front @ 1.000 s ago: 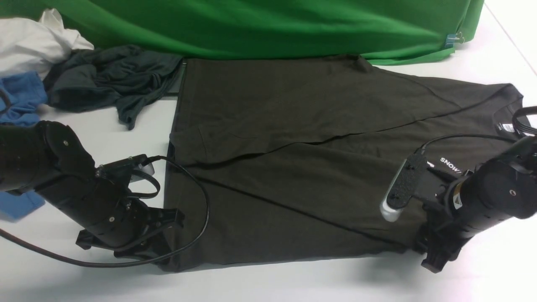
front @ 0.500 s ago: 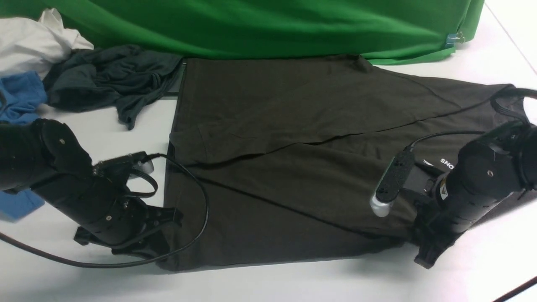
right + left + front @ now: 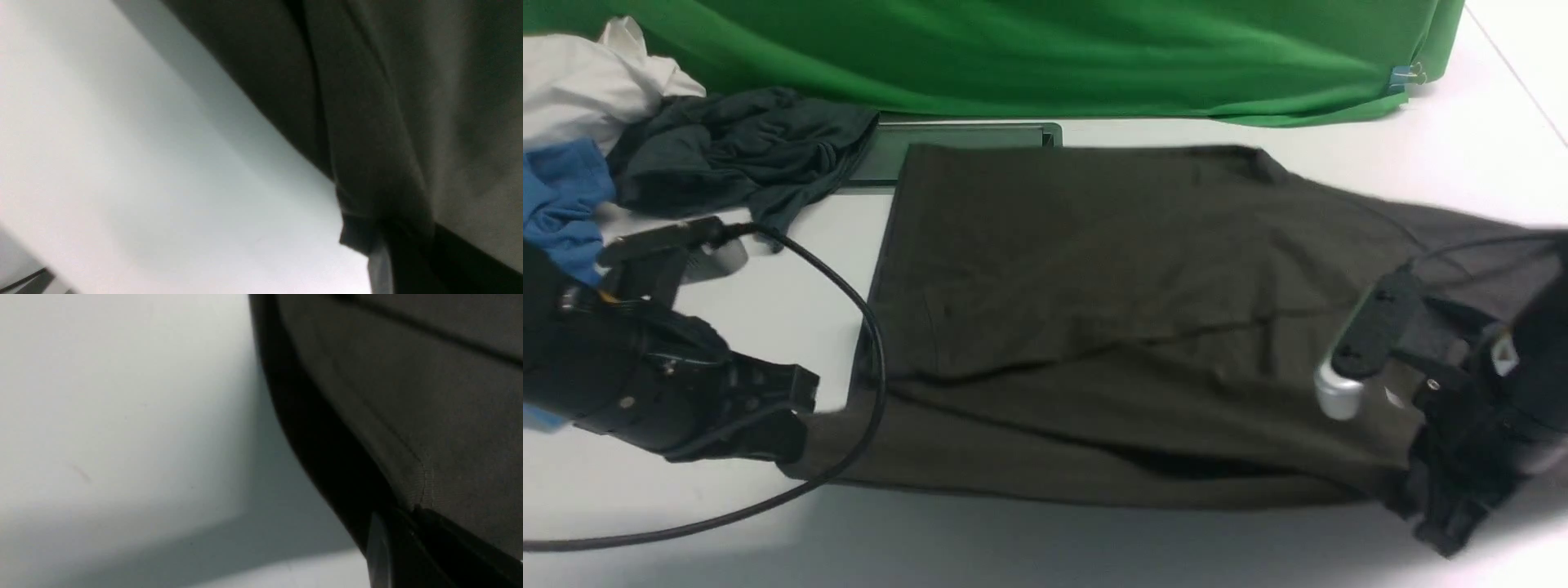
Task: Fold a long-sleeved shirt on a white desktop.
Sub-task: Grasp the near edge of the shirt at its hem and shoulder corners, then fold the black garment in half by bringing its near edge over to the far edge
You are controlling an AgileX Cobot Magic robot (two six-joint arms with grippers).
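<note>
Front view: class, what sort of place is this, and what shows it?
Probably a robot lab or recording set, not a home: a green backdrop hangs behind a white desktop, and the left gripper and right gripper pinch a shirt, with spare clothes heaped aside.

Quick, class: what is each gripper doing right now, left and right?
Left gripper: closed, holding the shirt at its near left corner.
Right gripper: closed, holding the shirt at its near right end.
</note>
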